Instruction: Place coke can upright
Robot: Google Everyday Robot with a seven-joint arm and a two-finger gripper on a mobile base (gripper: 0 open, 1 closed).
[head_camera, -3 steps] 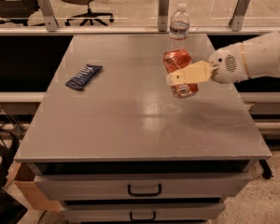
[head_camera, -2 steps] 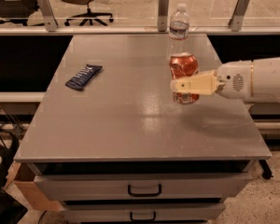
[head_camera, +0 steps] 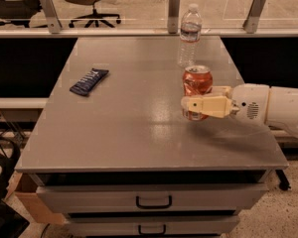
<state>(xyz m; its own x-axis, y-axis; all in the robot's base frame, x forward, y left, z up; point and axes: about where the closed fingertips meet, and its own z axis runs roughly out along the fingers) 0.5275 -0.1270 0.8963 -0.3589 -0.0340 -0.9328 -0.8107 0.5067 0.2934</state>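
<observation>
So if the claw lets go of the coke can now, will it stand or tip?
Probably stands: the coke can is upright in the claw, gripped low, in front of the water bottle. Its sides look dented, so likely thin and crushable. Knocked over, its round body would likely roll.

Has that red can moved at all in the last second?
Yes. The coke can, gripped by the claw, has tipped upright and sunk lower in view, away from the water bottle behind it.
</observation>
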